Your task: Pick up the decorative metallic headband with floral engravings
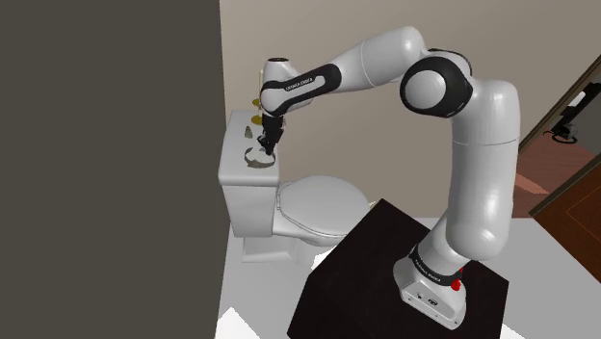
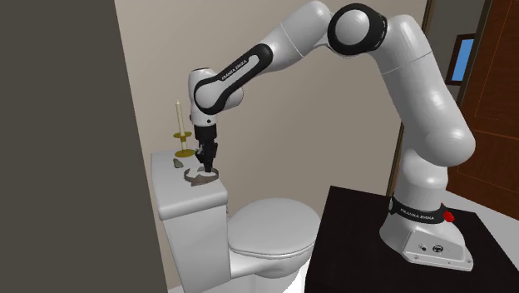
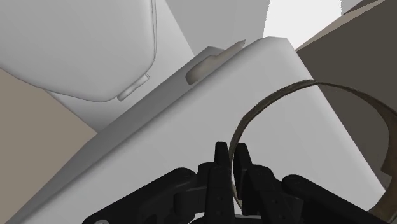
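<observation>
The headband (image 2: 200, 179) is a thin grey-brown metallic hoop lying open-ended on the white toilet tank lid (image 2: 179, 198). My black gripper (image 2: 208, 165) points straight down onto it, fingers shut on the near part of the band. In the wrist view the two fingertips of the gripper (image 3: 231, 156) pinch the band's edge, and the rest of the headband (image 3: 366, 105) curves away over the tank lid (image 3: 191, 127). The shoulder view has the gripper (image 1: 265, 147) at the headband (image 1: 257, 161) on the lid's near end. Whether the hoop is off the lid I cannot tell.
A gold candle holder with a pale candle (image 2: 177, 133) and a small grey object (image 2: 176, 164) stand on the lid just behind the gripper. A dark wall (image 1: 106, 164) runs close along the tank. The toilet seat (image 1: 318, 207) lies between the tank and the black stand (image 1: 376, 260).
</observation>
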You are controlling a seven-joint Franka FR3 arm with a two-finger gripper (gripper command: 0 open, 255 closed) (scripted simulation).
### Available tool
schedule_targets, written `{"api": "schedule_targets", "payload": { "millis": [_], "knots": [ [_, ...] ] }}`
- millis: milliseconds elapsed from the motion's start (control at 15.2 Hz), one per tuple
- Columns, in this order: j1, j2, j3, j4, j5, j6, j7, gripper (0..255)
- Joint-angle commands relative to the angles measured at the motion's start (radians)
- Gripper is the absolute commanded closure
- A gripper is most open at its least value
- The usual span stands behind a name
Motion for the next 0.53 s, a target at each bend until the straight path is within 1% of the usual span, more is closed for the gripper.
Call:
{"api": "schedule_targets", "payload": {
  "millis": [0,330,462],
  "knots": [
    [0.001,-0.015,0.001,0.006,0.0,-0.021,0.002,255],
    [0.0,-0.046,0.001,0.027,0.001,-0.074,0.003,255],
    [0.0,-0.047,0.001,0.028,0.001,-0.076,0.004,255]
  ]
}}
